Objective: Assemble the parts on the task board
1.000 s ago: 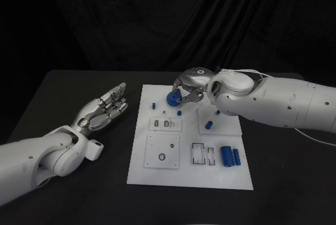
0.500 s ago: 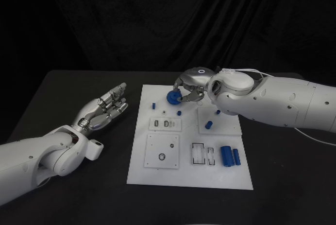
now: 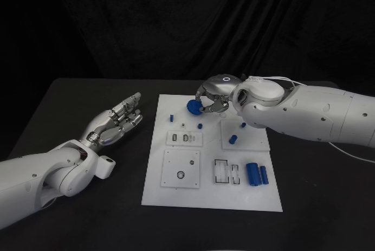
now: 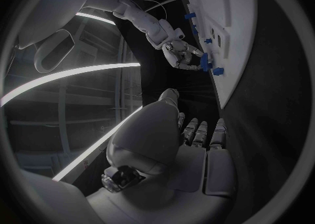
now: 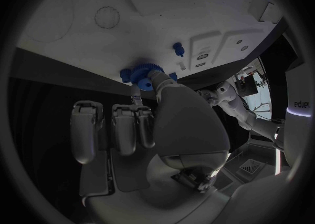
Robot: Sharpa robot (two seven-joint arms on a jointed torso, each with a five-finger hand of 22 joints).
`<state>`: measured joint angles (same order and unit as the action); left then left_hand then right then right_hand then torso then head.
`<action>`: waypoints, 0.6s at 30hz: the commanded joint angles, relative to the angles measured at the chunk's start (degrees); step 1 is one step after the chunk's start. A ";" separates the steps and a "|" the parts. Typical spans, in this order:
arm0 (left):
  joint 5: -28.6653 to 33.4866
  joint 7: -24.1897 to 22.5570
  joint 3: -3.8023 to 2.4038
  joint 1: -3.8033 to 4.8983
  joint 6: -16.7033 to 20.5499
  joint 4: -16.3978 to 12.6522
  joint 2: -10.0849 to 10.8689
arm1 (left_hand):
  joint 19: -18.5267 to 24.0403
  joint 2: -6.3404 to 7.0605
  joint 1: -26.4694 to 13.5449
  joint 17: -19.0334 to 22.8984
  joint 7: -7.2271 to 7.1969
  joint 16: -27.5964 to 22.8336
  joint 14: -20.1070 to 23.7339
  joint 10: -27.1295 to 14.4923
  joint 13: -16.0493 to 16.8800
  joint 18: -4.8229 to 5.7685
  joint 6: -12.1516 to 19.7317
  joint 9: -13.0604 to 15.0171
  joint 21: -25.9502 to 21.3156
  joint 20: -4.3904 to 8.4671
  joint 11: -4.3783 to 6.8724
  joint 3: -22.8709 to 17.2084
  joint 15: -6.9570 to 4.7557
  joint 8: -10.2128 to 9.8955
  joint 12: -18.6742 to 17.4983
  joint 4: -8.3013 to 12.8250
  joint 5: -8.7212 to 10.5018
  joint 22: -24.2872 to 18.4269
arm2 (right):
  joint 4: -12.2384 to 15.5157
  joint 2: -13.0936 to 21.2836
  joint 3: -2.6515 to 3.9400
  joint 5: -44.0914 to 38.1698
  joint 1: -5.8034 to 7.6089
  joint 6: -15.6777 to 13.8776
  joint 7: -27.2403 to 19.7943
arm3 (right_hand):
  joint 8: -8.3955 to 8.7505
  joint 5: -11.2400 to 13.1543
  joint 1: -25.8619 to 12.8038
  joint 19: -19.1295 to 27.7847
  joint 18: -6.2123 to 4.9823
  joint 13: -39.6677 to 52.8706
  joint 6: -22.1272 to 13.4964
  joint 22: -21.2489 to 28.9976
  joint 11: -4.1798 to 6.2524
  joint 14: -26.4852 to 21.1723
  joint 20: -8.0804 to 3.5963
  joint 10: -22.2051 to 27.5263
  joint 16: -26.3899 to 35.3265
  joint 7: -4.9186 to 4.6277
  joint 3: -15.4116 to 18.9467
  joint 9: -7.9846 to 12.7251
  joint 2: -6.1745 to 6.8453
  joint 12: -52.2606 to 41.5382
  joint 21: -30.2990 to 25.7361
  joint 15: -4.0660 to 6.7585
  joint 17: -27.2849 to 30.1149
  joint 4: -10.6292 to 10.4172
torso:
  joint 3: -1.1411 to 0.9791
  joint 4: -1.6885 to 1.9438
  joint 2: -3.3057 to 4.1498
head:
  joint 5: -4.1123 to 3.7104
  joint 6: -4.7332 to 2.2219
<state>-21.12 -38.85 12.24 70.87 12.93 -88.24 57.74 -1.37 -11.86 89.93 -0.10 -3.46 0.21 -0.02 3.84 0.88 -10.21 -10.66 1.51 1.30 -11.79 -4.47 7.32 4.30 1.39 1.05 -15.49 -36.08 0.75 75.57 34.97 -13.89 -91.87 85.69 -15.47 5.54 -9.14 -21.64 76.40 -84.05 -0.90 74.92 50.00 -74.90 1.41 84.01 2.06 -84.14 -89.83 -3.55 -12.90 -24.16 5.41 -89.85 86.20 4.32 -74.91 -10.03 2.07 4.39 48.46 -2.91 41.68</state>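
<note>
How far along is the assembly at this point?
Early. The right hand holds a blue gear at the far end of the task board. The left hand rests open beside the board. Two blue cylinders and small pegs still lie loose.

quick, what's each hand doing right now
Left hand: open, fingers stretched out, holding nothing, beside the task board.
Right hand: holding a blue gear over the far end of the board.
</note>
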 commanded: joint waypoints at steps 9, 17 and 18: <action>-0.25 -5.76 -0.03 0.06 -0.85 0.06 -0.14 | -0.13 0.16 -0.52 0.10 0.40 -0.21 0.02 0.13 0.00 -0.13 0.08 0.05 0.11 -0.33 -0.44 -0.35 0.46 0.24 -0.24 -0.07 0.29 0.00 | 0.18 0.12 -0.12 -0.33 -0.29 0.75 1.27 | 4.63 -0.07 -1.29 -1.76 -0.74 15.08 -4.89 -12.69 -0.20 5.99 0.46 -5.86 -0.17 0.21 -0.67 2.92 0.42 -0.15 -1.62 -0.27 -15.09 0.39 | -0.03 -0.04 0.00 | -0.01 0.15; -0.25 -5.73 -0.03 0.06 -0.88 0.08 -0.12 | -0.13 0.12 -0.57 0.10 0.59 -0.21 0.02 0.15 0.01 -0.13 -0.06 0.07 0.11 -0.34 -0.48 -0.38 0.48 0.25 -0.23 -0.12 0.32 0.00 | 0.49 0.23 -0.12 -0.33 -0.30 0.55 0.63 | 5.24 -0.07 -1.11 -1.48 -0.84 15.08 -5.69 -12.54 -0.09 5.99 0.43 -5.86 -0.17 0.40 -0.78 3.55 0.60 -0.15 -2.04 -0.21 -15.09 0.78 | 0.00 -0.02 0.00 | 0.00 0.18; -0.25 -5.73 -0.03 0.06 -0.88 0.08 -0.12 | -0.13 0.12 -0.57 0.10 0.59 -0.21 0.02 0.15 0.01 -0.13 -0.06 0.07 0.11 -0.34 -0.48 -0.38 0.48 0.25 -0.23 -0.12 0.32 0.00 | 0.52 0.24 -0.12 -0.33 -0.30 0.55 0.56 | 5.30 -0.07 -1.09 -1.47 -0.85 15.08 -5.81 -12.54 -0.07 5.99 0.42 -5.86 -0.17 0.44 -0.78 3.64 0.63 -0.15 -2.06 -0.19 -15.09 0.83 | 0.00 -0.03 0.00 | 0.02 0.18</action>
<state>-21.12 -38.86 12.24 70.87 12.78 -88.11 57.68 -1.37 -11.86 89.93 -0.05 -3.25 0.21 -0.02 4.00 0.88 -10.22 -10.87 1.50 1.30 -11.79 -4.63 7.32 4.30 1.39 1.05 -15.49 -36.08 0.75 75.90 35.15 -14.01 -91.91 85.57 -15.21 5.66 -4.20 -21.73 75.60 -84.05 -0.91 74.91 44.48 -74.94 1.20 84.01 2.06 -83.93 -89.83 -3.12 -13.61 -20.57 5.80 -89.85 84.49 4.33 -74.91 -9.32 2.05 4.38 48.46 -2.89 41.84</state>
